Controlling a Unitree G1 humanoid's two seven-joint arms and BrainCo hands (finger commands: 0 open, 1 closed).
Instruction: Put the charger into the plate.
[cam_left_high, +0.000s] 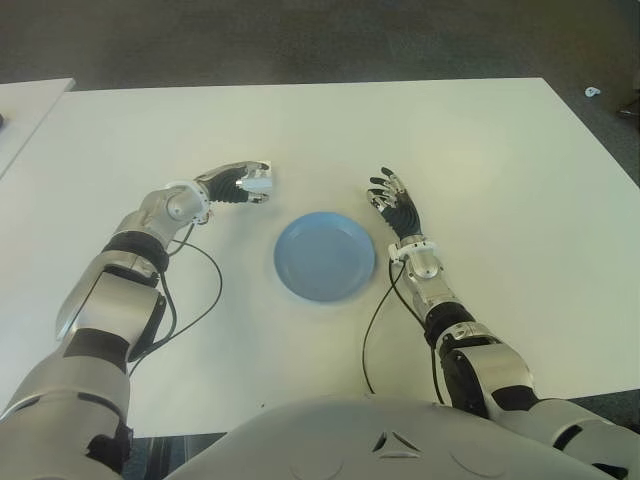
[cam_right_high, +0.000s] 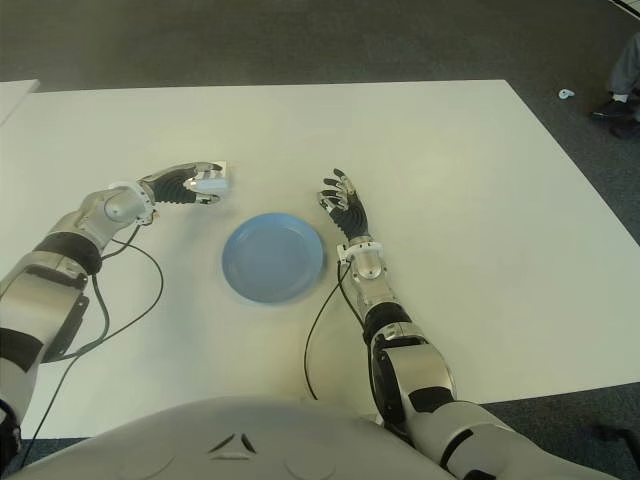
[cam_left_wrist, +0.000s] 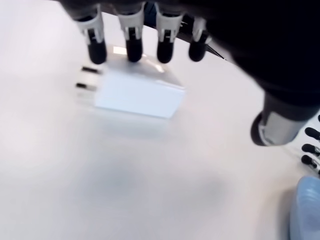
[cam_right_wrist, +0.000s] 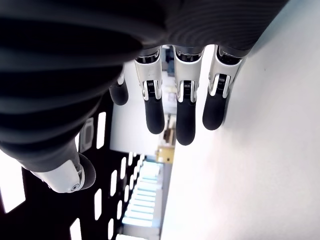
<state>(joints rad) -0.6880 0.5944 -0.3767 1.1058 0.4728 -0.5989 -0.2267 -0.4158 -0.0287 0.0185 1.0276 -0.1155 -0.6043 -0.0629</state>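
A small white charger (cam_left_wrist: 137, 92) lies flat on the white table (cam_left_high: 480, 160), its two prongs showing, to the upper left of the empty blue plate (cam_left_high: 325, 257). My left hand (cam_left_high: 250, 190) reaches over the charger. Its four fingertips (cam_left_wrist: 134, 50) sit at the charger's far edge while the thumb (cam_left_wrist: 272, 127) stands off on the near side, so the hand is open around it. My right hand (cam_left_high: 395, 205) shows just right of the plate, fingers (cam_right_wrist: 182, 115) straight and spread, holding nothing.
Black cables (cam_left_high: 205, 305) trail from both wrists across the table near its front edge. A second white table (cam_left_high: 25, 110) adjoins at the far left. Dark floor lies beyond the back and right edges, with a small object (cam_left_high: 593, 92) on it.
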